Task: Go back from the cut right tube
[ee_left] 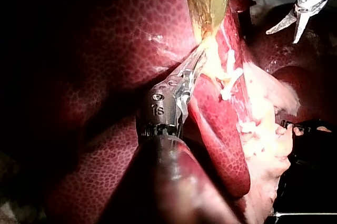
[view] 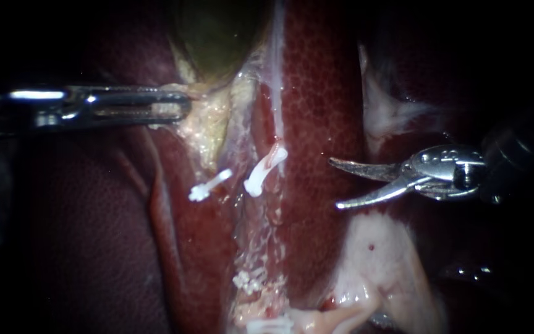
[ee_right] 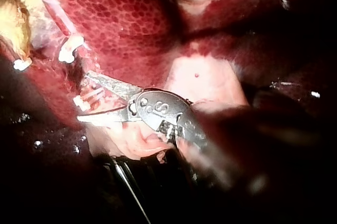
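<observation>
Cut right tube (view: pixel 277 124): pale strand at frame centre, long axis near vertical, white clip (view: pixel 266 170) at its lower end. Second clip (view: pixel 208 185) just left and lower. Right instrument (view: pixel 335 183) right of centre, blades spread, gripping nothing, tips pointing left toward right tube, near but apart, bare liver (view: pixel 316 93) between. Tube lies left of blades, so retreat looks to be rightward along own shaft. Left instrument (view: pixel 183 106) upper left, jaws pinching yellowish tissue at gallbladder (view: pixel 217 37) neck, holding it.
</observation>
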`<state>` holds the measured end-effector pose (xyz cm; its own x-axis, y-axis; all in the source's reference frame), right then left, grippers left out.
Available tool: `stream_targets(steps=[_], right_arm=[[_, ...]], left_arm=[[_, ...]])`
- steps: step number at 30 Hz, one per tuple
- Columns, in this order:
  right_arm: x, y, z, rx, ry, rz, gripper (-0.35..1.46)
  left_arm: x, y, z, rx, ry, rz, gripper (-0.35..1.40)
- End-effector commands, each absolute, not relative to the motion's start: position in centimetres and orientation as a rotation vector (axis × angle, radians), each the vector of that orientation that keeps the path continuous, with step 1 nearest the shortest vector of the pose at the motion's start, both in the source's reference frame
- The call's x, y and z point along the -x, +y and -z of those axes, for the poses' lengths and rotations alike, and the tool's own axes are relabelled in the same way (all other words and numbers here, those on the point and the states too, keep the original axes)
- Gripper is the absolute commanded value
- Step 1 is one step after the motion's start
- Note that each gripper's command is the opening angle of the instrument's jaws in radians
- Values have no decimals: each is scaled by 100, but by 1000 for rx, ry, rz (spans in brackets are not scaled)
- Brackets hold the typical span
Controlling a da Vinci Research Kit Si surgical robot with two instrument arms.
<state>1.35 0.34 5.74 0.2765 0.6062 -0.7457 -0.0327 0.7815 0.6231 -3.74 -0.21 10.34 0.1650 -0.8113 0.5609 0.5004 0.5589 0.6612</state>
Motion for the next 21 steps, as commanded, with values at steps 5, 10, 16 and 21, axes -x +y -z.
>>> stream_targets(steps=[5,10,16,21], right_arm=[[-136,33,-574,-555,1228,-459,143],[-137,33,-574,-558,1228,-458,143],[-137,33,-574,-560,1229,-456,143],[-137,33,-574,-560,1229,-456,143]], left_arm=[[388,-30,-1047,-380,-1025,963,-15],[393,-31,-1048,-385,-1024,959,-15],[395,-30,-1049,-385,-1024,960,-15],[395,-30,-1048,-385,-1024,960,-15]])
